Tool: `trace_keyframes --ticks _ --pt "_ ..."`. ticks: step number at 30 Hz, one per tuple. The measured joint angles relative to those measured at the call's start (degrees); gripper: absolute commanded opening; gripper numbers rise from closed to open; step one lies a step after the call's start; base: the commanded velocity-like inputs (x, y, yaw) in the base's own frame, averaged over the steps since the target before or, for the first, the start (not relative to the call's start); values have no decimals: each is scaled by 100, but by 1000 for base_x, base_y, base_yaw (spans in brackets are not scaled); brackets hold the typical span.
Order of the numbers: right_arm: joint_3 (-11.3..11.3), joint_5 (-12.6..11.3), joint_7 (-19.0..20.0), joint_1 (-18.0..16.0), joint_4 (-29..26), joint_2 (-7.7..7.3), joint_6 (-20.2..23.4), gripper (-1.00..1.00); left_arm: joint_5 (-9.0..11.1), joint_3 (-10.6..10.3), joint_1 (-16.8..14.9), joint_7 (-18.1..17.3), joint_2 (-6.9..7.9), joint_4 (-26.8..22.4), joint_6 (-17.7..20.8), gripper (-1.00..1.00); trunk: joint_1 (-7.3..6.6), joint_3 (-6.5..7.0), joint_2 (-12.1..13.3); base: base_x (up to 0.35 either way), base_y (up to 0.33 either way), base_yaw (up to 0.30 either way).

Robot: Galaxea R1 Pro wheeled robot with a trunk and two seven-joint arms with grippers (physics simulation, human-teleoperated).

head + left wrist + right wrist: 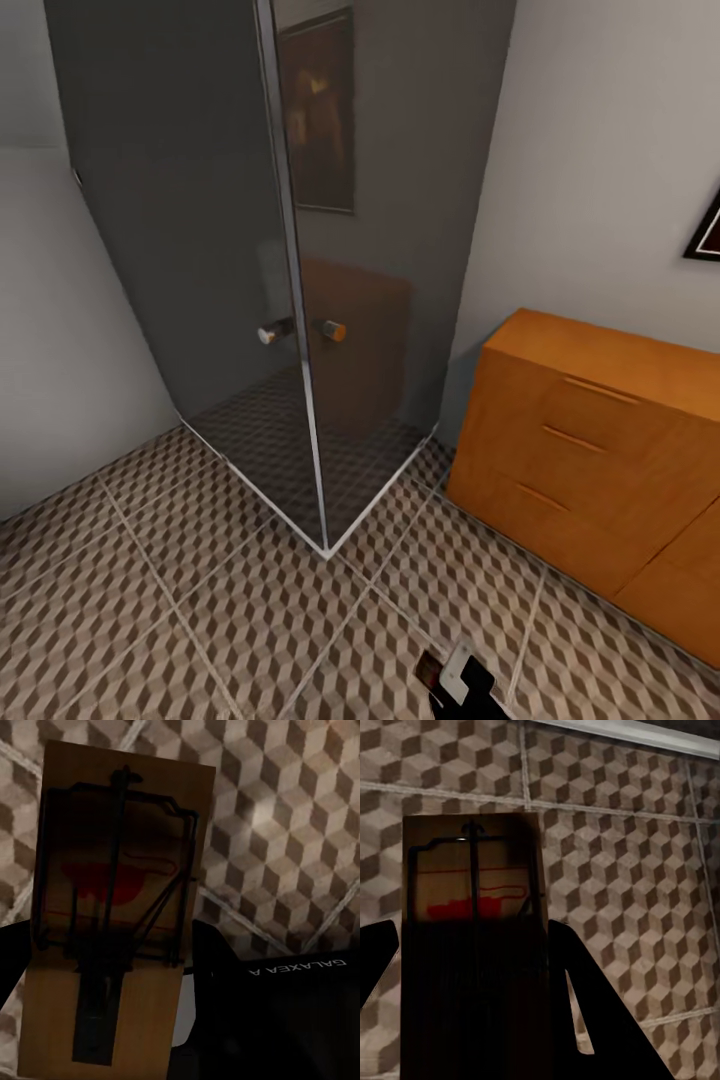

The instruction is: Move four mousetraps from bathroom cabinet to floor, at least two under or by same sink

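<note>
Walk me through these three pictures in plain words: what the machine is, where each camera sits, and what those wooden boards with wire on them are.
This is a simulated wheeled robot with two arms, steered by a person. The large picture comes from its head camera, looking down at a bathroom: a patterned tiled floor, a glass shower cubicle and an orange-brown cabinet against the wall. At the bottom edge, part of one arm pokes in.

The other two pictures come from cameras on each wrist, looking along the fingers. In the left wrist view, a mousetrap, a wooden board with a wire spring and a red mark, sits between the dark fingers above the tiles. The right wrist view shows a second mousetrap held the same way between that arm's fingers.
</note>
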Motion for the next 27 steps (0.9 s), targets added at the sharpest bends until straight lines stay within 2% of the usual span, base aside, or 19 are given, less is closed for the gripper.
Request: trace_keyframes --ticks 7,9,10,11,12,14,15,20,23,25,26,27 --pt "-9 -2 -34 0 1 -4 -8 -100 8 8 0 7 16 121 -1 -100 0 0 0 0 0 287" --pt "-13 -3 -222 0 1 1 -8 -100 13 9 0 17 20 144 -1 -100 0 0 0 0 0 287" --pt "-17 -5 -449 0 1 4 -8 -100 15 10 0 20 21 173 -4 -100 0 0 0 0 0 287" --pt "-20 -1 -1191 0 8 107 -5 -100 48 14 -1 31 24 294 -3 -100 0 0 0 0 0 287" --pt "-19 -2 -1336 0 44 156 0 -100 95 16 -1 33 25 322 -6 -100 0 -1 0 0 0 287" --pt "-18 -1 -1417 2 161 259 11 -100 204 16 -1 33 25 341 -9 -100 0 -5 0 0 0 287" --pt "-16 -2 -1445 2 308 365 15 -100 284 16 -1 35 25 349 -8 -100 0 -7 0 0 0 287" --pt "-65 -7 -1472 1 601 512 14 -100 378 15 -1 32 25 358 -9 -100 0 -19 0 0 0 287" --pt "-377 -10 -1475 1 636 518 14 -100 384 13 0 33 22 357 -9 -100 0 -29 0 0 0 285" --pt "-727 -6 -1475 1 643 512 14 -100 386 12 0 31 24 357 -9 -100 0 -36 0 0 0 285" --pt "-823 -5 -1475 1 644 508 14 -100 386 13 -1 32 24 357 -9 -100 0 -40 0 0 0 285" --pt "-1104 -5 -1475 1 646 500 13 -100 386 11 0 34 25 357 -9 -100 0 -43 0 0 0 285"
